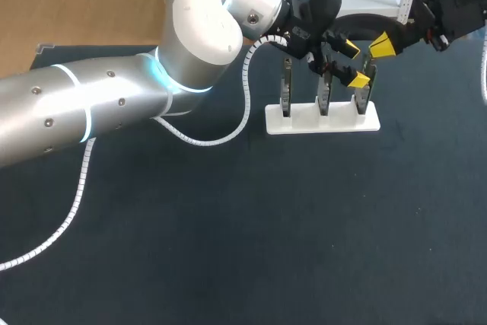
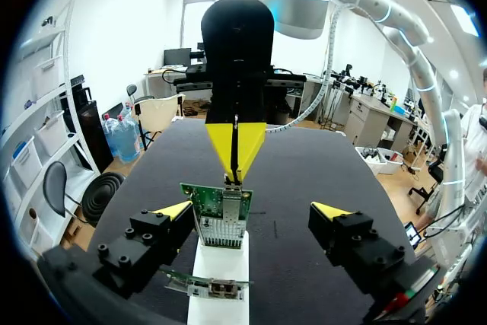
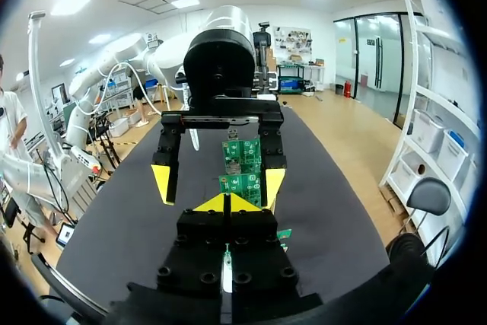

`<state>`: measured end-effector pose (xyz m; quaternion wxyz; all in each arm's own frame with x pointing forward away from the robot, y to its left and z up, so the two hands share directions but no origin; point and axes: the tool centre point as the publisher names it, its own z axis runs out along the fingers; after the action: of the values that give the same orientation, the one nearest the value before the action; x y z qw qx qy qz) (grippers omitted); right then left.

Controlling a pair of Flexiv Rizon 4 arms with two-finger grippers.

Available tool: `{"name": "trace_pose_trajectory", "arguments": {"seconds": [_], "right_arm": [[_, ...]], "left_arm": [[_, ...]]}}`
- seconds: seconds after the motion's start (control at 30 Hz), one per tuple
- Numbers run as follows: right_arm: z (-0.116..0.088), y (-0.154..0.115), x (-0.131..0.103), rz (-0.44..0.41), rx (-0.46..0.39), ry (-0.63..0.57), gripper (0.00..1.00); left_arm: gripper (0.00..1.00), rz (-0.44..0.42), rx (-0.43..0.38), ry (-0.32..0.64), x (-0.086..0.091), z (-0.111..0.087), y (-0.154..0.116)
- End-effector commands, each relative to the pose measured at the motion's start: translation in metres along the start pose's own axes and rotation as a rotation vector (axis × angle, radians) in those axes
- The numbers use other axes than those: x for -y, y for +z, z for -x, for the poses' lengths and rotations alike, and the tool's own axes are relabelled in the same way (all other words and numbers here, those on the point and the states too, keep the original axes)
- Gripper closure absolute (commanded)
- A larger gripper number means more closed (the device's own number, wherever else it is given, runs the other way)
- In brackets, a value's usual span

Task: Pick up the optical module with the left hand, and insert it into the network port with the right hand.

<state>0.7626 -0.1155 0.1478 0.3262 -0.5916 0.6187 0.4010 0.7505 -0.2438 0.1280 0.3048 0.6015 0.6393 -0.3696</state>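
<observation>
The left gripper point(image 2: 252, 209) gaped wide, its fingers either side of a green network card point(image 2: 221, 218) on the white stand point(image 2: 221, 264). The right gripper point(image 2: 235, 165) was pinched together on the slim optical module point(image 2: 233, 181), just at the card's top edge.

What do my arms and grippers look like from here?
The left arm and right arm are rounded silver-white tubes with glowing cyan joint rings, each carrying a white spiral cable. The left gripper and right gripper are black and blocky, with wedge-shaped bright yellow tips.
</observation>
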Motion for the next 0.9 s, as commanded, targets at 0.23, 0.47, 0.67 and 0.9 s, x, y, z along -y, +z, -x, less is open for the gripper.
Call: {"name": "trace_pose_trajectory", "arguments": {"seconds": [0.23, 0.47, 0.67, 0.9], "right_arm": [[-0.0073, 0.0017, 0.0036, 0.005, 0.001, 0.012, 1.00], [-0.0086, 0.0029, 0.0046, 0.010, 0.000, 0.016, 1.00], [-0.0117, 0.0047, 0.0049, 0.018, -0.006, 0.024, 1.00], [-0.0116, 0.0050, 0.0051, 0.021, 0.001, 0.027, 1.00]], "left_arm": [[0.00, -0.004, -0.004, 0.000, -0.0021, 0.0008, 0.0006], [0.00, -0.004, -0.004, 0.000, -0.0021, 0.0008, 0.0006], [0.00, -0.004, -0.004, 0.000, -0.0021, 0.0008, 0.0006], [0.00, -0.004, -0.004, 0.000, -0.0021, 0.0008, 0.0006]]}}
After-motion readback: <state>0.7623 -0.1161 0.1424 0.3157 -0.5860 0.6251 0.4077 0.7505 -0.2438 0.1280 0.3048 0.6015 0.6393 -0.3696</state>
